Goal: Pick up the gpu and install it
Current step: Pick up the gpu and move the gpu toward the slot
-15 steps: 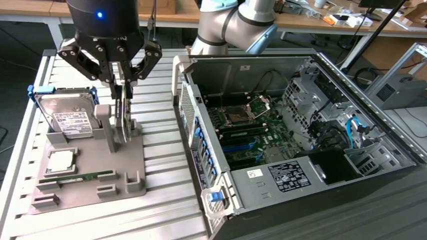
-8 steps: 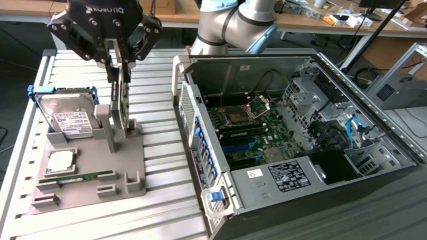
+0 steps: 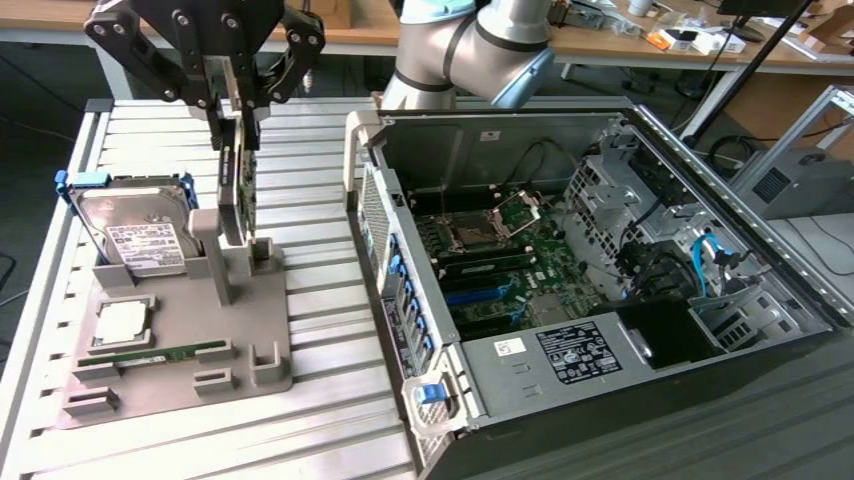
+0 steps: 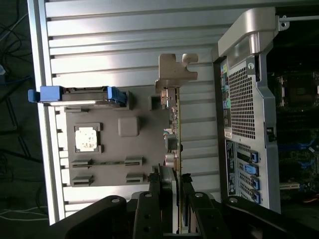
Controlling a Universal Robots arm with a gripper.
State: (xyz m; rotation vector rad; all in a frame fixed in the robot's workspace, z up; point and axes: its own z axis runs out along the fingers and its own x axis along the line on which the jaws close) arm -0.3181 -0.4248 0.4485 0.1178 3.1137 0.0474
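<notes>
The gpu (image 3: 238, 190) hangs on edge above the grey holder (image 3: 174, 372) on the surface (image 3: 334, 300). My tool (image 3: 240, 100) is straight above it, clenched on its top edge. The card's length runs parallel to the rear panel of the open computer case (image 3: 494, 140), apart from it toward the exterior view's left.

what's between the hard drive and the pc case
The gpu, upright on edge in the gripper, then bare table slats. The exterior view shows it.
</notes>
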